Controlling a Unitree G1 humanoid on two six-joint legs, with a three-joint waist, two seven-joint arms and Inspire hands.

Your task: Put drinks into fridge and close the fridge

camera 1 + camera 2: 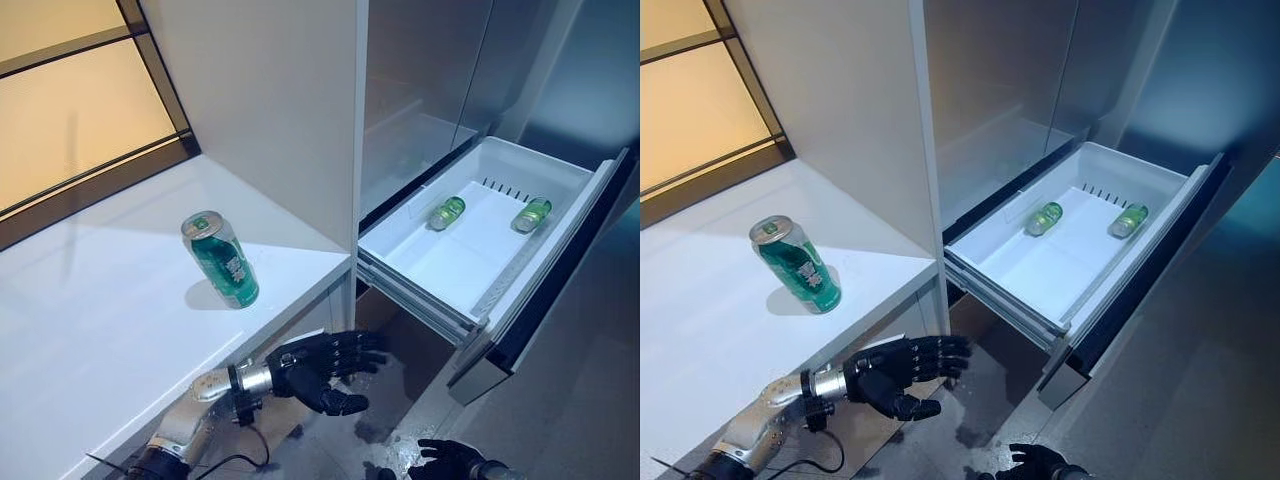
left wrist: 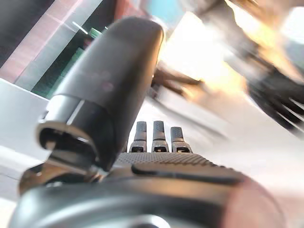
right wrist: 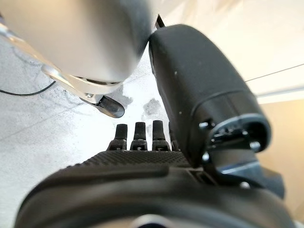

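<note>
Left hand (image 1: 322, 368) hangs empty with relaxed fingers below the worktop (image 1: 90, 330) edge, while the green can (image 1: 220, 259), near that edge, looks light, stiff and slippery, best gripped around its middle.

The left arm (image 1: 185, 425) comes in from about seven o'clock in the head views, its silver forearm angled up toward two o'clock. The left hand (image 1: 322, 368) hangs empty, fingers spread and nearly straight, thumb apart below them. The right hand (image 1: 447, 460) shows only at six o'clock, low at the edge, fingers extended and holding nothing.
</note>
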